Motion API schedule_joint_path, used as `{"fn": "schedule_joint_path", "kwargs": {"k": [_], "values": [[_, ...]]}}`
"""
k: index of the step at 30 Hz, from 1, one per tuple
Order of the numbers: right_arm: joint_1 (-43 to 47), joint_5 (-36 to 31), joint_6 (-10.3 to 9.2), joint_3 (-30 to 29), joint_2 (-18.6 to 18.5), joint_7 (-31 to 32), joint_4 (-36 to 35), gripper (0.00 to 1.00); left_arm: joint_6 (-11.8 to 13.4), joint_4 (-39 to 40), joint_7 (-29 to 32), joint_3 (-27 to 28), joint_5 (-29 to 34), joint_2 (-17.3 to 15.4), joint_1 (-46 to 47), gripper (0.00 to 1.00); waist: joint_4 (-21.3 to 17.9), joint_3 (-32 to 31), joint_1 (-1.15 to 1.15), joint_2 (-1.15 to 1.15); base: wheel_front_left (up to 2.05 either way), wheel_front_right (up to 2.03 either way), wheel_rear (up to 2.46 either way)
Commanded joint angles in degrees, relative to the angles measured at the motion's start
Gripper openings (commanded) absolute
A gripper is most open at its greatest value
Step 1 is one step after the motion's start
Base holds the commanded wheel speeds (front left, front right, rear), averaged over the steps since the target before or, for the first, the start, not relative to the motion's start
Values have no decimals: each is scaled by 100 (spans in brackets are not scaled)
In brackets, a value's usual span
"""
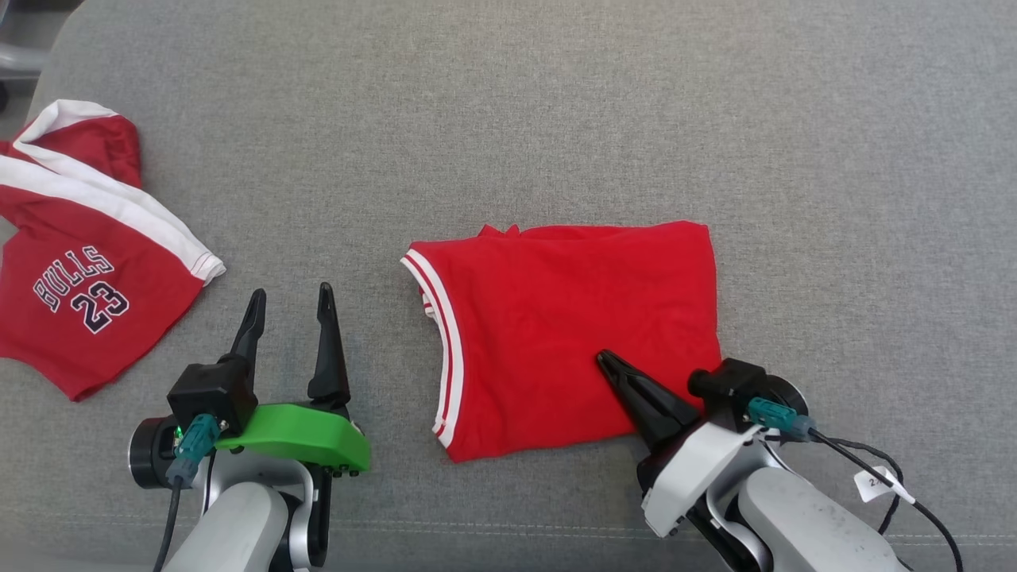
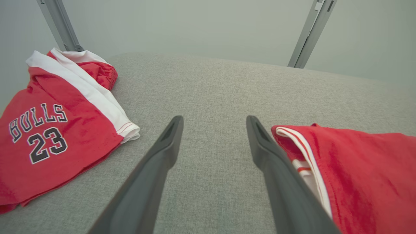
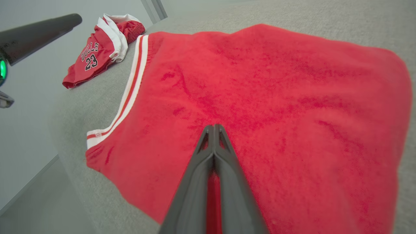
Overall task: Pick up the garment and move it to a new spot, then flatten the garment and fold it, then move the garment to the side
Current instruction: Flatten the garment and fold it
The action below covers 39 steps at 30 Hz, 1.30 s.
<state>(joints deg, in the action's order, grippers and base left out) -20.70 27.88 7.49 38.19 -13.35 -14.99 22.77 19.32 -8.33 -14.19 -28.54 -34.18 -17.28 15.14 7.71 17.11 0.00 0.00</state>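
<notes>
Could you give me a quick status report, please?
Left gripper open, left of the folded red jersey. Right gripper shut, tips over the jersey. Bulls shorts far left, clear of it.

Left gripper: near left, fingers spread well apart, tips pointing straight toward the far side. Green housing sits at its wrist. Pale left forearm rises from the near edge.

Right gripper: near right, fingers pressed flat together, angled far and left. Pale right forearm comes in from the near right corner.
</notes>
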Motion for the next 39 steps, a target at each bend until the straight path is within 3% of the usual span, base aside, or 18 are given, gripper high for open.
{"fn": "schedule_joint_path", "kwargs": {"k": [1,10,19,20,21,22,31,39], "values": [[-84,13,0,20,3,-26,16,0,-19,-17,-18,9,44,2,95,100,6,31,0,0,0,0,0],[-370,232,0,261,365,-29,-68,0,-85,-101,-56,-11,69,40,168,100,-46,108,0,0,0,0,0],[-38,-85,0,-1006,361,-26,-937,0,-32,-32,-67,123,106,-57,180,100,-259,10,0,0,0,0,0],[27,-142,0,-1152,356,-27,-989,6,-21,-25,-70,140,111,-77,168,100,-290,-14,0,0,0,0,0],[82,-193,0,-1299,356,-27,-1060,38,-12,-16,-72,150,112,-80,157,100,-313,-36,0,0,0,0,0],[148,-231,0,-1450,359,-27,-1103,98,-29,-2,-75,147,121,-90,152,100,-334,-60,0,0,0,0,0],[674,-678,0,-2667,268,-27,-1343,100,63,88,-47,180,148,-214,-53,100,-573,-347,0,0,0,0,0],[1285,-1016,0,-3379,179,-18,-1380,100,166,174,-8,195,75,-312,-378,100,-711,-599,0,0,0,0,0]]}}
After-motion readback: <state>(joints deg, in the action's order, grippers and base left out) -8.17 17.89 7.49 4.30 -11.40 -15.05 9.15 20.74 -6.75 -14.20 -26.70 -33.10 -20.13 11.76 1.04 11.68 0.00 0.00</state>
